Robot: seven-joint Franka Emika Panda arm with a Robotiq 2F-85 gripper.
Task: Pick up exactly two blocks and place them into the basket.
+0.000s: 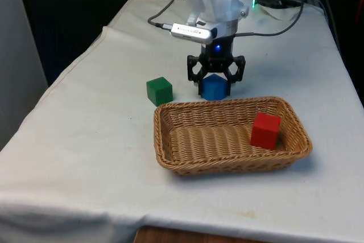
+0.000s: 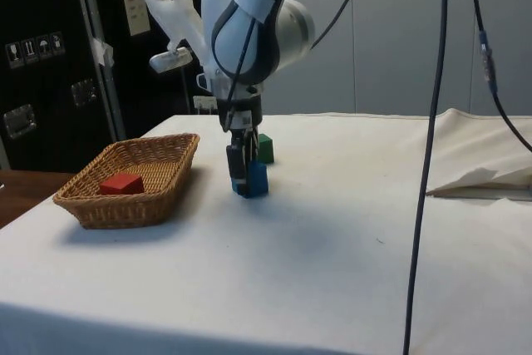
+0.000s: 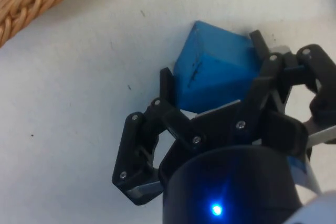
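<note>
Gripper [image 1: 215, 83] low over white cloth [image 1: 85, 140], fingers [image 3: 167, 88] clamped on opposite sides of blue block [image 1: 213, 86]. Blue block just behind far rim of wicker basket [image 1: 170, 146], resting on or barely above cloth; cannot tell which. Red block [image 1: 265, 131] inside basket, toward front view's right end. Green block [image 1: 158, 91] on cloth, near blue block, on front view's left.

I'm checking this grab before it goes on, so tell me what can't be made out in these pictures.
- Front view: the blue block's lower edge sits behind the basket's far rim, so contact with the cloth is unclear.
- Side view: the pincer covers part of the blue block; the green block is partly hidden behind them.
- Side view: the basket wall hides the red block's lower part.
- Wrist view: the pincer body covers the block's near side.
</note>
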